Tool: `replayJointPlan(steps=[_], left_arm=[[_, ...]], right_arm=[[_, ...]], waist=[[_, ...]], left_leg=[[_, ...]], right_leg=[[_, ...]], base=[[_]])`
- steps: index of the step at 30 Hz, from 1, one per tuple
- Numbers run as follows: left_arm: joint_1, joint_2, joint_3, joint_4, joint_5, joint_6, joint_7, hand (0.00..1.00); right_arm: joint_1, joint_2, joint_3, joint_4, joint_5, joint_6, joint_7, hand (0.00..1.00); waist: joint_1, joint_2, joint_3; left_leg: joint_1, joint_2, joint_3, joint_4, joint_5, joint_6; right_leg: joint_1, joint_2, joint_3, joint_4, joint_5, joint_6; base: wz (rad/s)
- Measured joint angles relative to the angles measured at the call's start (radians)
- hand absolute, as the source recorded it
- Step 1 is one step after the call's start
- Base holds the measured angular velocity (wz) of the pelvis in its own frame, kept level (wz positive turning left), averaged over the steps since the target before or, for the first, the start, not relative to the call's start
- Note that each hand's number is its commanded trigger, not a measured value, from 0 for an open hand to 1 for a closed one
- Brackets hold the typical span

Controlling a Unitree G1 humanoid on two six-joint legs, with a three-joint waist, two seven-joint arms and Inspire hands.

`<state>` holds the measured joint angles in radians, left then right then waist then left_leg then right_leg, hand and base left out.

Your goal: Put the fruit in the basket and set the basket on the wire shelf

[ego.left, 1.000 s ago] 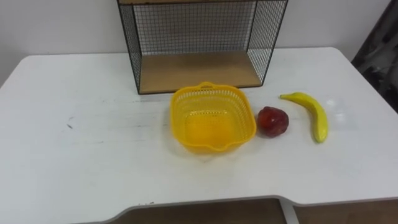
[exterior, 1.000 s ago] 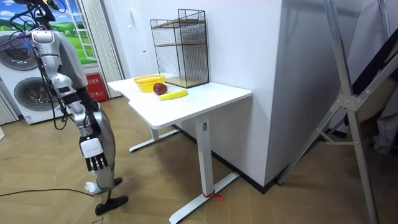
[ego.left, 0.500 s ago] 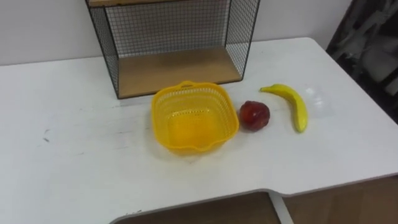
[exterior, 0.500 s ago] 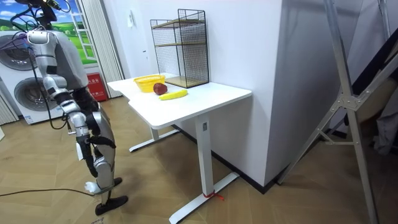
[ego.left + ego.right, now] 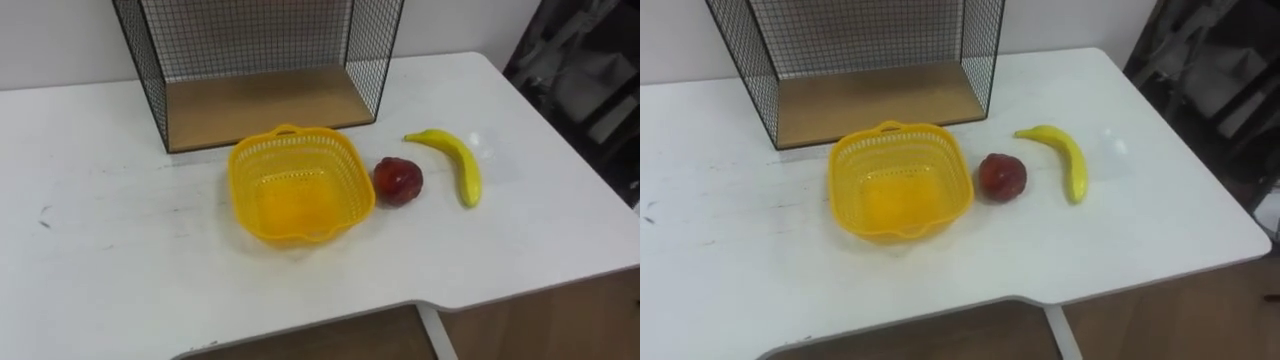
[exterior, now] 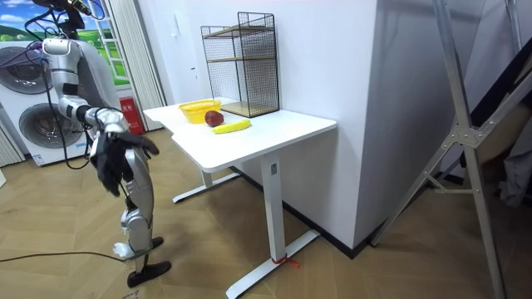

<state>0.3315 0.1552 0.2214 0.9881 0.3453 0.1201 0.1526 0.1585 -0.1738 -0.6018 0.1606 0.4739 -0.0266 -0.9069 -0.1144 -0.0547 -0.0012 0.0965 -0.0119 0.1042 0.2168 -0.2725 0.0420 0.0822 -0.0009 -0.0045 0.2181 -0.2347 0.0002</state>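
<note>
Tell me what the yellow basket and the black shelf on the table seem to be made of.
Yellow lattice basket: likely moulded plastic, slightly glossy; uniform colour, perforated walls, moulded handle tab. Black wire shelf: thin metal mesh in a rod frame, probably painted matt black. Its brown floor board: wood or wood-look laminate.

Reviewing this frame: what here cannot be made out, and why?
- Wire shelf: the upper part is cut off by the top edge of both eye views. The room view is too small for detail.
- Raised hand: blurred and small in the room view, so which hand it is and its pose cannot be told.
- Red fruit: its kind is unclear.
- Table: its left end is cut off by the eye views' left edge.
</note>
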Motion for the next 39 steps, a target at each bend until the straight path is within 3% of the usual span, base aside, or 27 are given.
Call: replayJointPlan(steps=[8, 13, 15, 19, 26, 33, 39], left_arm=[[0.005, 0.006, -0.050, 0.003, 0.001, -0.013, -0.008, 0.00], [-0.011, 0.006, -0.051, 0.013, 0.011, -0.019, -0.008, 0.00], [-0.012, 0.008, -0.051, 0.013, 0.011, -0.019, -0.008, 0.00], [-0.014, 0.016, -0.051, 0.012, 0.010, -0.036, -0.008, 0.00], [-0.014, 0.021, -0.054, 0.013, 0.010, -0.062, -0.008, 0.00], [-0.014, 0.028, -0.124, 0.014, 0.010, -0.063, -0.008, 0.00], [-0.016, 0.028, -0.130, 0.015, 0.010, -0.059, -0.008, 0.00]], right_arm=[[-0.025, -0.077, 0.078, -0.144, -0.160, -0.003, 0.086, 0.00], [-0.026, -0.095, 0.125, -0.157, -0.366, -0.003, 0.186, 0.00], [-0.031, -0.117, 0.166, -0.165, -0.461, -0.003, 0.233, 0.00], [-0.031, -0.153, 0.215, -0.192, -0.484, -0.003, 0.326, 0.00], [-0.059, -0.159, 0.279, -0.207, -0.558, -0.003, 0.484, 0.00], [-0.080, -0.172, 0.373, -0.207, -0.559, -0.007, 0.587, 0.00], [-0.082, -0.172, 0.429, -0.199, -0.593, -0.006, 0.659, 0.00]], waist=[[0.021, 0.001, 0.0029], [0.046, -0.011, 0.0041], [0.063, -0.018, 0.0083], [0.070, -0.030, 0.0130], [0.096, -0.044, 0.0088], [0.102, -0.027, 0.0139], [0.119, -0.022, 0.0132]], left_leg=[[-0.001, 0.001, -0.002, 0.000, 0.002, -0.003], [0.004, 0.004, 0.000, -0.001, 0.004, -0.005], [0.011, 0.006, 0.005, -0.001, 0.004, -0.006], [0.010, 0.007, 0.004, 0.001, 0.004, -0.006], [0.004, 0.006, -0.001, 0.004, 0.004, -0.006], [0.013, 0.007, -0.011, 0.005, 0.004, -0.006], [0.008, 0.010, -0.013, 0.005, 0.006, -0.009]], right_leg=[[-0.010, 0.000, -0.007, 0.004, 0.001, -0.001], [-0.005, 0.002, -0.005, 0.003, 0.003, -0.004], [-0.002, 0.003, -0.004, 0.002, 0.004, -0.006], [0.000, 0.003, -0.009, 0.002, 0.005, -0.007], [0.005, 0.002, -0.016, 0.002, 0.005, -0.007], [0.016, 0.001, -0.030, -0.003, 0.006, -0.008], [0.022, 0.002, -0.040, -0.014, 0.010, -0.013]], base=[[0.00], [0.00], [-0.05], [0.02], [0.01], [0.04], [0.01]])
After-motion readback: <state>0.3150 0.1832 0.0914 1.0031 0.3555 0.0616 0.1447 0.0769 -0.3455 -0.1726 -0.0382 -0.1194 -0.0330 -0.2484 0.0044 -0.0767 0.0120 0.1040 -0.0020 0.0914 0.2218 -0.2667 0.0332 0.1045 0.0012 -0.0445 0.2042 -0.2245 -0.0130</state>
